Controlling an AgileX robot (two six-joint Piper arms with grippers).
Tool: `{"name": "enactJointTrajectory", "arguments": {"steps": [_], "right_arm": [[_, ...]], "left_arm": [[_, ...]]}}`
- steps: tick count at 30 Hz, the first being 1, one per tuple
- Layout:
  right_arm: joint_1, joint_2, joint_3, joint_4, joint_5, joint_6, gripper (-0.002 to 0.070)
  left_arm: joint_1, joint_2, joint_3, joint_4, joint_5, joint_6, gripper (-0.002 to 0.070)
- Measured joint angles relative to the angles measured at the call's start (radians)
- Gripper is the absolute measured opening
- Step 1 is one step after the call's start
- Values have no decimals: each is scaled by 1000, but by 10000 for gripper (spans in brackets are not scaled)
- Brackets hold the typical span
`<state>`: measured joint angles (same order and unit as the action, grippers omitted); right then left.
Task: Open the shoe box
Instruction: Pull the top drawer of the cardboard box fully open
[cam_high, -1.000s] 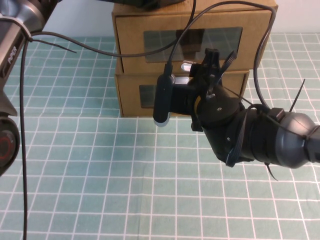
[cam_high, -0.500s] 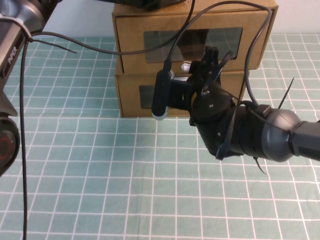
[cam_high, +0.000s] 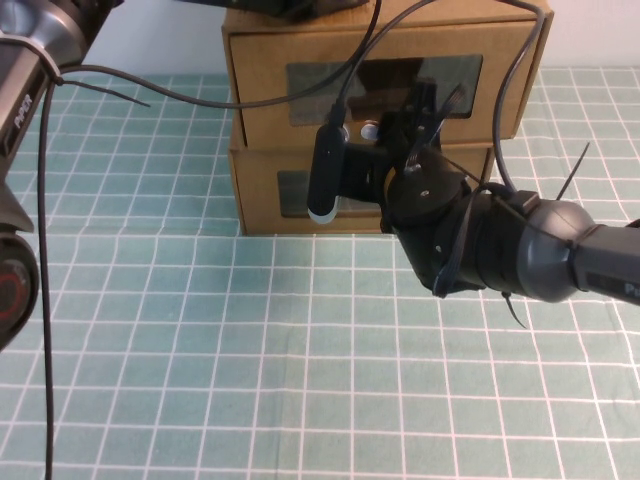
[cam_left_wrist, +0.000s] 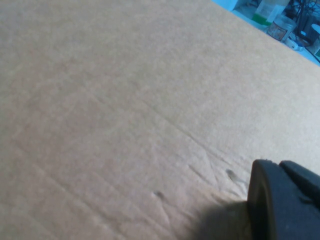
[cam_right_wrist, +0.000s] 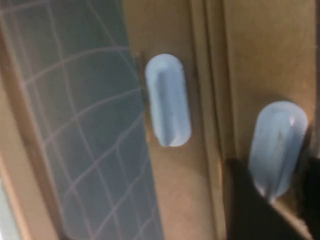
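Note:
Two brown cardboard shoe boxes are stacked at the back, the upper box (cam_high: 270, 90) on the lower box (cam_high: 260, 195), each with a dark window. My right gripper (cam_high: 395, 135) is pressed up to their fronts, rolled on its side. It is open, and its dark fingers (cam_right_wrist: 240, 205) stand on either side of the upper box's white handle (cam_right_wrist: 277, 145), close against it. That handle (cam_high: 370, 128) peeks out beside the gripper in the high view. The lower box's white handle (cam_right_wrist: 167, 100) is free. My left gripper (cam_left_wrist: 285, 200) rests on the upper box's top (cam_left_wrist: 125, 100), at the frame's upper edge (cam_high: 290, 8) in the high view.
A teal checked cloth (cam_high: 200, 350) covers the table in front of the boxes. Black cables (cam_high: 150, 95) hang across the left side from the left arm (cam_high: 20, 90). The right arm (cam_high: 540, 260) reaches in from the right.
My right gripper has moved up slightly. The left arm is still.

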<state>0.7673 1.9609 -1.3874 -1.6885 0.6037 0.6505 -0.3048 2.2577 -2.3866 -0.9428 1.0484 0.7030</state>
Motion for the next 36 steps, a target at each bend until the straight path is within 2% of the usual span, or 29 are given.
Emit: {"name": "enactJointTrajectory", "arguments": {"steps": [3, 25, 28, 30, 36], "right_arm": [[0, 15, -16, -16, 21, -2, 141], [21, 31, -31, -19, 48, 21, 142], [30, 18, 2, -49, 57, 57, 140], [32, -3, 34, -67, 57, 80, 97], [66, -97, 155, -80, 33, 147, 97]], "left_arm": [[2, 8, 0, 0, 0, 0, -6], [-4, 10, -20, 120, -4, -163, -6], [-6, 10, -20, 126, -4, -165, -6], [-7, 10, -20, 131, -4, -169, -6], [-12, 10, -20, 175, 0, -167, -6]]}}
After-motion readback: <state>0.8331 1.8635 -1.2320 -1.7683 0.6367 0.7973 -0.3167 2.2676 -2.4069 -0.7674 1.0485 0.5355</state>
